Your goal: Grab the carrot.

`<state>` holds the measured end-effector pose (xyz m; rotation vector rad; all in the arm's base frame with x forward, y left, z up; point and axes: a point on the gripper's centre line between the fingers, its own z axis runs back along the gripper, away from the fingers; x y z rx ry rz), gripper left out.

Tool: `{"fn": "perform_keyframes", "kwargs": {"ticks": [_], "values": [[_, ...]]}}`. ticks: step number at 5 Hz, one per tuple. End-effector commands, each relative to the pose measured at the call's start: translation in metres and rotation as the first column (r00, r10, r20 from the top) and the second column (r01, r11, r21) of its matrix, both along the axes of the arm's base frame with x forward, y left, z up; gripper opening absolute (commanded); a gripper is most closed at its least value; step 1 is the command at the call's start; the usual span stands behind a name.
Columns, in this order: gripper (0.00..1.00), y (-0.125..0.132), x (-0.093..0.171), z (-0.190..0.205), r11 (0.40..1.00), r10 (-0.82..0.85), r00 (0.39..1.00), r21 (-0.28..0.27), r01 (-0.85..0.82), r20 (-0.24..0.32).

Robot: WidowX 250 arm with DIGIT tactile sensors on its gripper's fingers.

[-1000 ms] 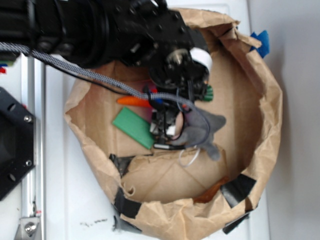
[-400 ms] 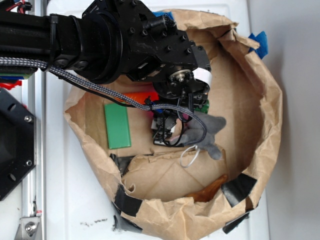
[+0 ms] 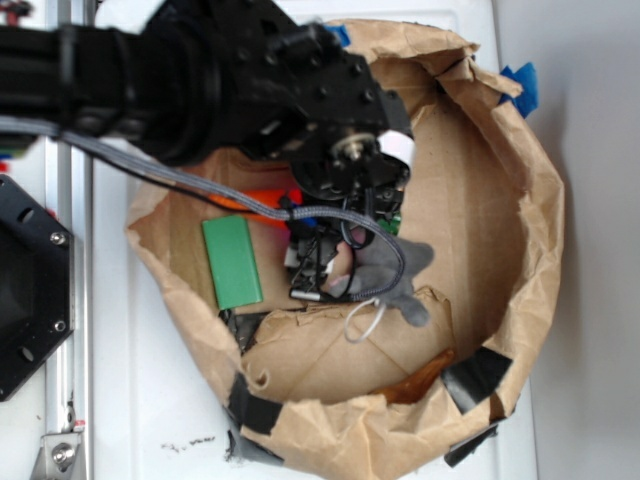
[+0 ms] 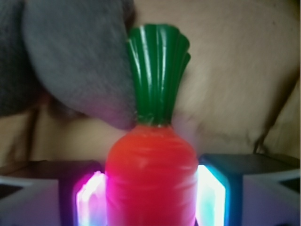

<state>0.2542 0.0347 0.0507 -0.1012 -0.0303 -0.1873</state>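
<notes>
A paper bag lies open on the white table. The arm reaches in; the gripper grasps the carrot.

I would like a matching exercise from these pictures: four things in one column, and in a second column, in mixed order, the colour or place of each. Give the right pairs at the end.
Things:
1. carrot
2. plush elephant
3. flat block
4. paper bag

Descriptions:
A. green, lying flat near the bag's left wall
B. brown, with black tape on its lower rim
C. orange with a green ribbed top, between the fingers of the gripper
D. grey, just beside the carrot's leafy top

Pairs: 1-C, 2-D, 3-A, 4-B
</notes>
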Motion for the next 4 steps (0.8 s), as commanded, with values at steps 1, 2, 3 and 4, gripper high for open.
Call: {"fn": "perform_keyframes", "kwargs": {"ticks": [1, 2, 3, 4], "values": [[0.00, -0.001, 0.001, 0.115, 0.971, 0.236, 0.963, 0.014, -0.240, 0.130], [0.00, -0.009, 0.003, 0.143, 0.951, 0.298, 0.943, 0.039, -0.306, 0.146], [0.00, -0.017, -0.001, 0.147, 0.949, 0.305, 0.942, 0.033, -0.312, 0.137], [0.00, -0.015, -0.002, 0.145, 0.946, 0.314, 0.939, 0.035, -0.322, 0.143]]}}
